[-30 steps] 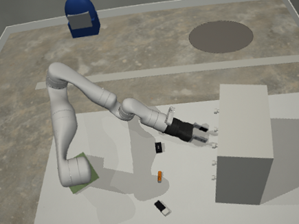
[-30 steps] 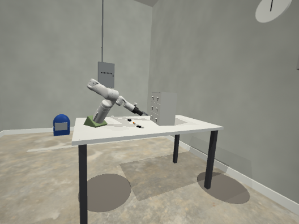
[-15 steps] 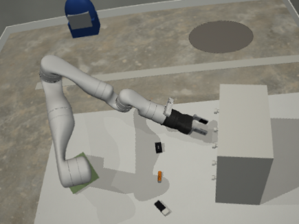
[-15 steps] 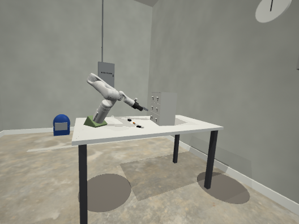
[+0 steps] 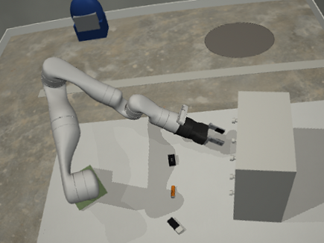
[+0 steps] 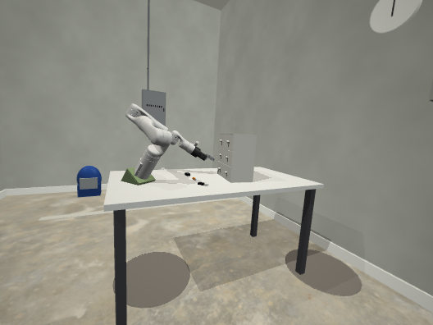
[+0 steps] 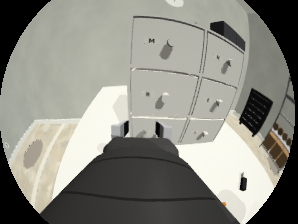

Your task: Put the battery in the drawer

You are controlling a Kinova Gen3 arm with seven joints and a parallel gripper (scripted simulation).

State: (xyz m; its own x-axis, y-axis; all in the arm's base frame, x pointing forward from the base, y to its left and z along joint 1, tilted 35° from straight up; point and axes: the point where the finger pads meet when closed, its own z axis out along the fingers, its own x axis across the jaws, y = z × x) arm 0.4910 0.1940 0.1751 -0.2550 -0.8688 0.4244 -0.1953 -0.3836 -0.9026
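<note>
The small grey chest [image 5: 266, 154] stands at the right of the white table, with six drawers in two columns, all pushed in. It also shows in the side view [image 6: 237, 157] and the wrist view [image 7: 193, 90]. The drawer marks are small, but the top-left one reads M. My gripper [image 5: 219, 135] is open and empty, a few centimetres from the chest's front, level with its knobs [image 5: 233, 140]. In the wrist view the fingers point at the left column, below the middle knob [image 7: 160, 102]. A small black block [image 5: 171, 160], probably the nine-volt battery, lies on the table behind the gripper.
An orange cylinder [image 5: 172, 191] and a black-and-white block [image 5: 176, 225] lie on the table nearer the front edge. The arm's green base [image 5: 89, 188] is at the left. A blue object [image 5: 89, 17] stands on the floor beyond.
</note>
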